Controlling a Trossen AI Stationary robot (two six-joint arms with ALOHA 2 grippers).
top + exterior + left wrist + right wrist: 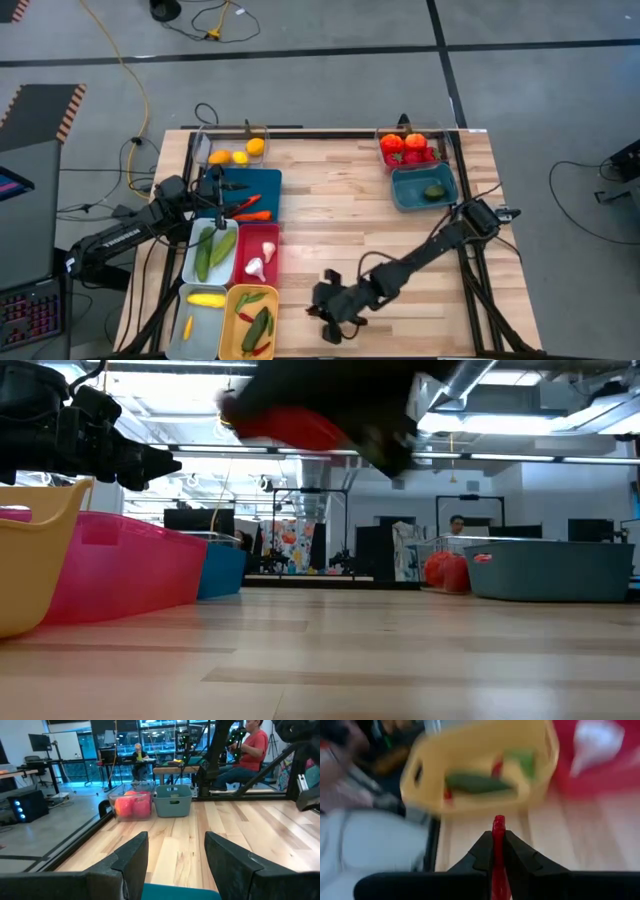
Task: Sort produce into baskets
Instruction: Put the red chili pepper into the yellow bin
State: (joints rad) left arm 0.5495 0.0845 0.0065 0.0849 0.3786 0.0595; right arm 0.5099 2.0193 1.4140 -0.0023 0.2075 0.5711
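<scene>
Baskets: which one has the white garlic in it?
The red basket, between the white basket of green vegetables and bare table; only it holds white garlic.

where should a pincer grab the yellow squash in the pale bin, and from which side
Take the yellow squash across its narrow middle, coming straight down from above. In the high view it lies flat and lengthwise across the pale grey-blue bin, with bare floor on both long sides, so fingers should fit there; the bin walls probably block a sideways approach.

Right tool [498,851] apparently clamped; left tool [175,857] parted.
</scene>
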